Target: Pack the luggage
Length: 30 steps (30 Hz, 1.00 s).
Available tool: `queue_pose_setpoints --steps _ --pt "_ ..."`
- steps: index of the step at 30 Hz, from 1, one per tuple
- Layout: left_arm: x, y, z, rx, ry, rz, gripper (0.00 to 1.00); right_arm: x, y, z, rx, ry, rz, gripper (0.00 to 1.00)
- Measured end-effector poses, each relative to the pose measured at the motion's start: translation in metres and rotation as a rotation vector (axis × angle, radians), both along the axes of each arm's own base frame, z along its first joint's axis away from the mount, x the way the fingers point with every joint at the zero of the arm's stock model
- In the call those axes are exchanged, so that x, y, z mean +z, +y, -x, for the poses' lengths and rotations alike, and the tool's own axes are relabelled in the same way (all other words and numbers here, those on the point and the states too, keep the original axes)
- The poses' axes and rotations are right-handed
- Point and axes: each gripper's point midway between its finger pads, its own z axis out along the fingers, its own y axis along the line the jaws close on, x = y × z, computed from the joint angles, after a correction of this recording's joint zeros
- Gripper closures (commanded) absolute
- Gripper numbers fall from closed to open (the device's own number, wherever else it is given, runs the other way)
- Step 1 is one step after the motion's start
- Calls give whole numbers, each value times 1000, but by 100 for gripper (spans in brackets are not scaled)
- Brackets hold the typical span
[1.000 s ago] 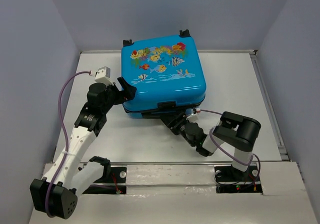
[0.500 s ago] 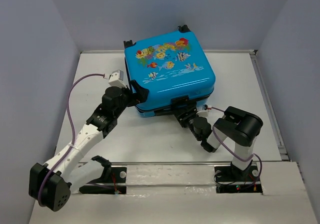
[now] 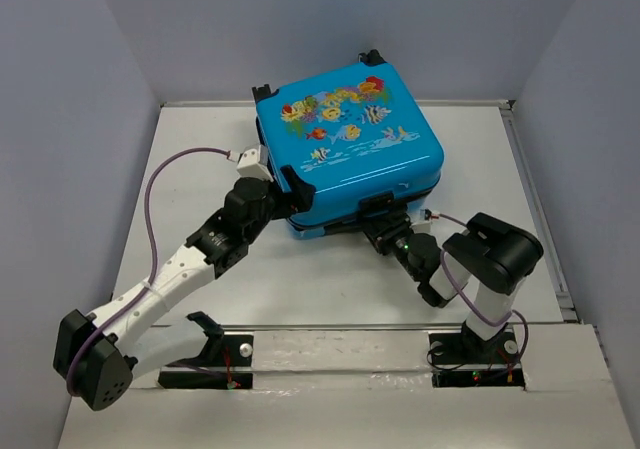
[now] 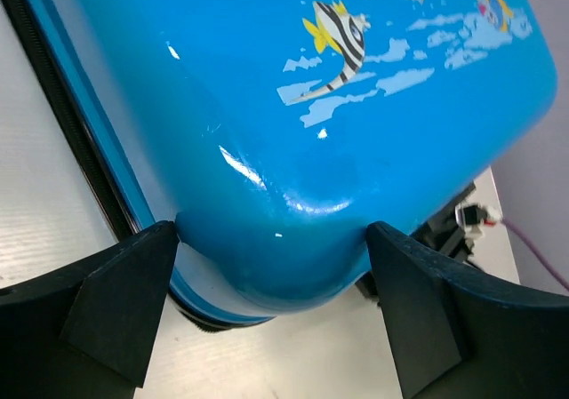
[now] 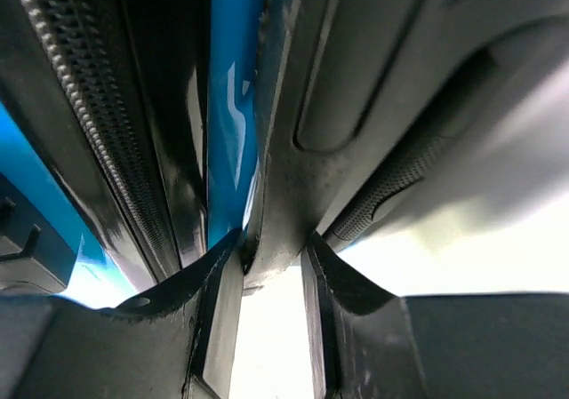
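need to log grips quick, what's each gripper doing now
left gripper: open, straddling a corner of the luggage.
right gripper: shut on a dark edge of the luggage.

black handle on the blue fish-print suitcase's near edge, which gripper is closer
Right. The right gripper is at the black handle; the left gripper straddles the blue fish-print suitcase's near-left corner.

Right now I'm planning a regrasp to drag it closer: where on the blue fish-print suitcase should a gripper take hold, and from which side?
Grip the black handle on the near edge of the suitcase, coming in low from the near side. The shell is broad, rounded and glossy, likely too wide for jaws; the handle is thin enough to close around.
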Motion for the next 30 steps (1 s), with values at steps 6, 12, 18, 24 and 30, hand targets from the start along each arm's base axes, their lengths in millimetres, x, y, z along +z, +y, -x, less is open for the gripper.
queue_pose_setpoints --steps 6,12,18,24,30 --pt "27 -26 26 -154 33 -10 1 4 -60 13 -21 13 16 93" --pt "91 22 -16 -26 -81 43 1 9 -78 36 23 38 136 93" --pt "78 69 -73 109 -35 58 1 11 -96 70 51 63 278 93" --pt "3 83 -152 153 172 141 1 6 -93 69 93 122 352 93" --pt "-25 73 -199 133 241 244 1 5 -91 68 121 110 391 93"
